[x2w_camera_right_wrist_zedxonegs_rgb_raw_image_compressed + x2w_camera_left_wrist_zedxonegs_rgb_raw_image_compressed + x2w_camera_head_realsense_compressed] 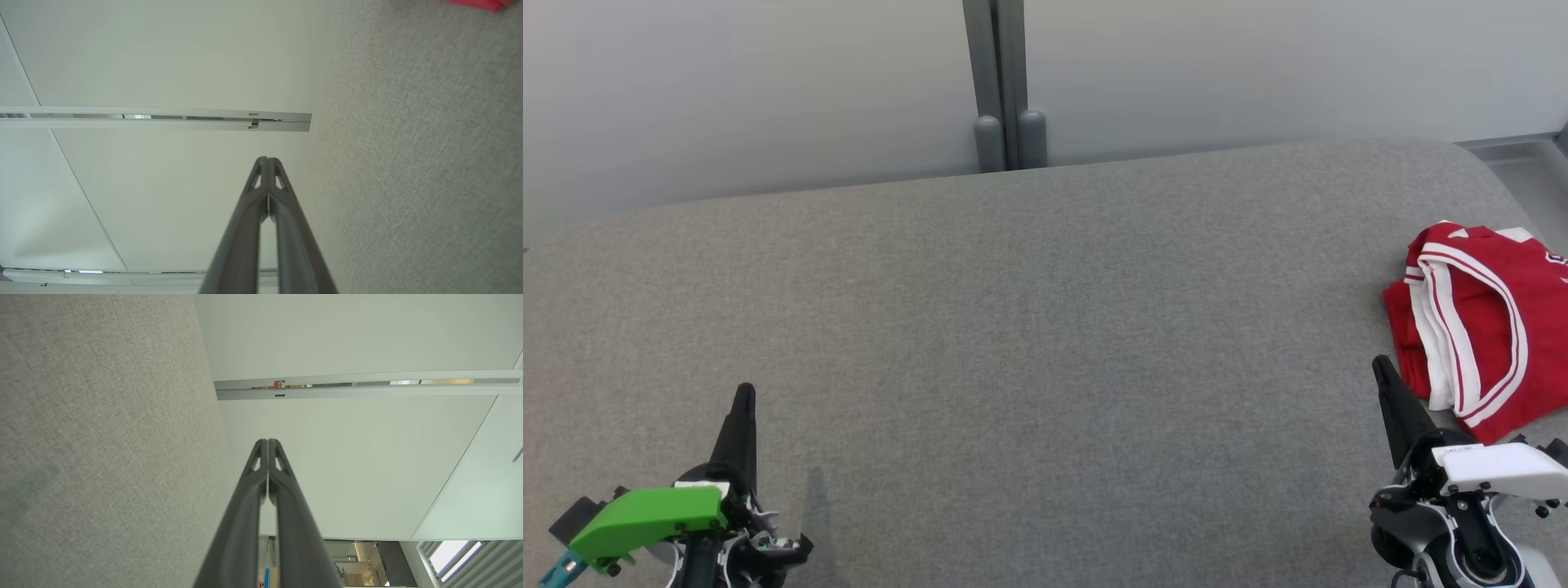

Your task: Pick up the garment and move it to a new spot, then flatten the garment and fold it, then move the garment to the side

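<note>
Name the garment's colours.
The garment is red with white striped trim, best seen in the head view.

Red garment (1482,331) on grey surface (1013,327)

Grey table (1013,327), pale wall (727,82), grey post (1005,73)

Nothing legible: white print at the right edge of the garment (1486,327) is cut off, and the small label on the right gripper (1380,364) is too tiny to read.
</note>
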You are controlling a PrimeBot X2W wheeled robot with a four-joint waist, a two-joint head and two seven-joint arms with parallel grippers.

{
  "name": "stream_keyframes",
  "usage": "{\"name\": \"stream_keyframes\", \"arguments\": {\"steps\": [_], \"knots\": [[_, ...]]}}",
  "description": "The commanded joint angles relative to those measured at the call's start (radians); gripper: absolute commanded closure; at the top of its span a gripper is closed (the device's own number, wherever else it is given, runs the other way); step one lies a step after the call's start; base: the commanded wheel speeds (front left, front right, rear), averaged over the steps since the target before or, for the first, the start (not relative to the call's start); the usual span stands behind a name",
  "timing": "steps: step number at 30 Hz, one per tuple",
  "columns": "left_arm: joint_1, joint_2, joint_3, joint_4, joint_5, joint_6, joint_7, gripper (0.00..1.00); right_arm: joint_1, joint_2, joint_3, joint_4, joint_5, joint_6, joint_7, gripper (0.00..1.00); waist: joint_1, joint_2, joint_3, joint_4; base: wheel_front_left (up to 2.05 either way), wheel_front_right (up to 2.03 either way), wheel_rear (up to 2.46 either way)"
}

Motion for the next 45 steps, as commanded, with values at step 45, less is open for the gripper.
{"name": "stream_keyframes", "arguments": {"steps": [45], "knots": [[-0.017, 0.007, 0.004, -0.005, -0.025, -0.007, 0.007, 1.0, 0.01, -0.006, -0.003, -0.007, 0.024, 0.0, 0.007, 1.0, 0.0, 0.0, 0.0, 0.0, 0.0, 0.0, 0.0]]}}
